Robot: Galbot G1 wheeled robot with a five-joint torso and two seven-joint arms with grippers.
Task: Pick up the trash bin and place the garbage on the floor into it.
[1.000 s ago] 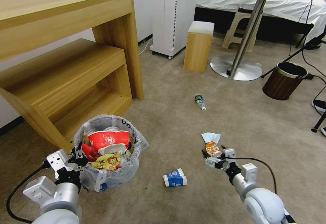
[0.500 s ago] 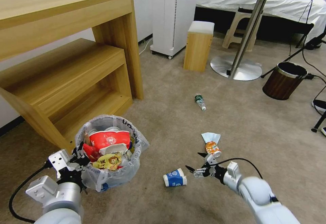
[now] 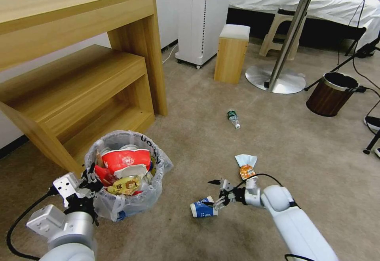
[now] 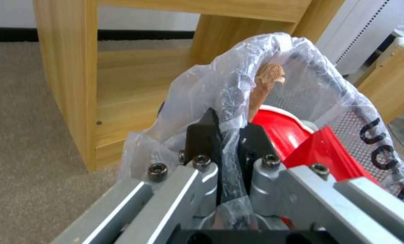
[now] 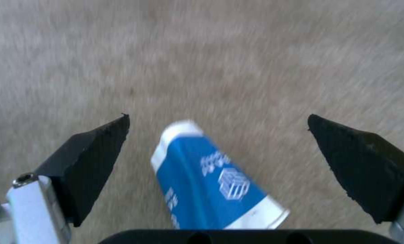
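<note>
left gripper point(image 3: 88, 178): clamped on the rim of the trash bin point(image 3: 130, 205), bag plastic pinched between the two black fingers point(image 4: 202, 135), jaws nearly together.
trash bin: held at its near-left rim, by the foot of the wooden shelf unit point(image 3: 79, 79); whether its base touches the floor point(image 3: 277, 142) I cannot tell.
bin contents: red-white paper bowl point(image 3: 126, 160) on top, yellow wrapper point(image 3: 123, 185) and a red packet point(image 3: 103, 176) just past the left fingers; wooden stick point(image 4: 265, 84) stands up beyond the fingertips in the left wrist view.
right gripper point(image 3: 215, 192): low over the carpet, fingers spread wide.
blue-white cup point(image 5: 211, 183): on its side on the floor, lying in the gap between the right fingers in the right wrist view, touching neither; white rim points toward the palm.
orange wrapper point(image 3: 247, 171): on the floor behind the right gripper, beside its wrist, white paper point(image 3: 245, 160) touching it.
small plastic bottle point(image 3: 233, 119): on the floor well beyond both grippers.
brown bin point(image 3: 331, 94): far off to the right, near the round table's base point(image 3: 275, 80).
</note>
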